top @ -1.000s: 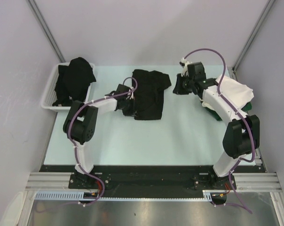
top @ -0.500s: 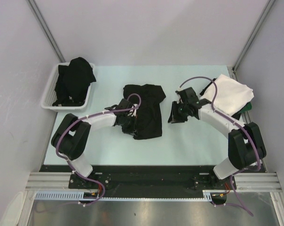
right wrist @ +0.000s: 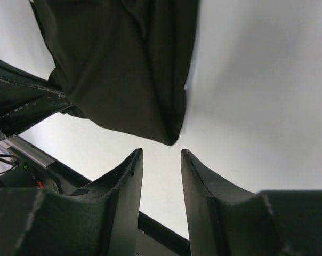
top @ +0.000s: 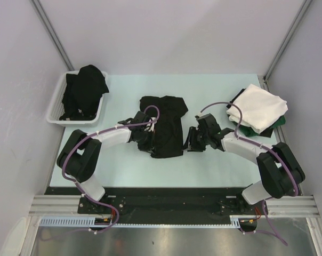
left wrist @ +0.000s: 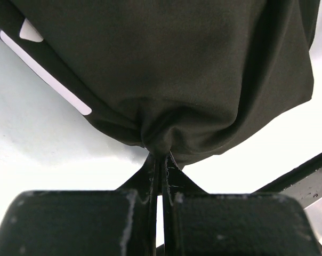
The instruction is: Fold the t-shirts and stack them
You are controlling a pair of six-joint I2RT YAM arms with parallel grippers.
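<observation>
The black shirt (top: pixel 163 125) lies rumpled in the middle of the counter (top: pixel 123 165), with white print showing in the left wrist view. It is light, limp cotton that will likely sag and bunch wherever it is pinched. Hems or corners, two points well apart, look the best places to hold it for spreading flat. The left jaws are clamped on a gathered pinch of its near left edge. The right jaws stand parted and hold nothing, with the shirt's near right corner just ahead of them. The left arm (top: pixel 110 136) and right arm (top: pixel 241 146) both reach low and inward. A white shirt (top: pixel 259 104) sits on a green shirt (top: pixel 280 122) far right. More black shirts (top: pixel 85 88) fill the basket (top: pixel 54 109) far left.
</observation>
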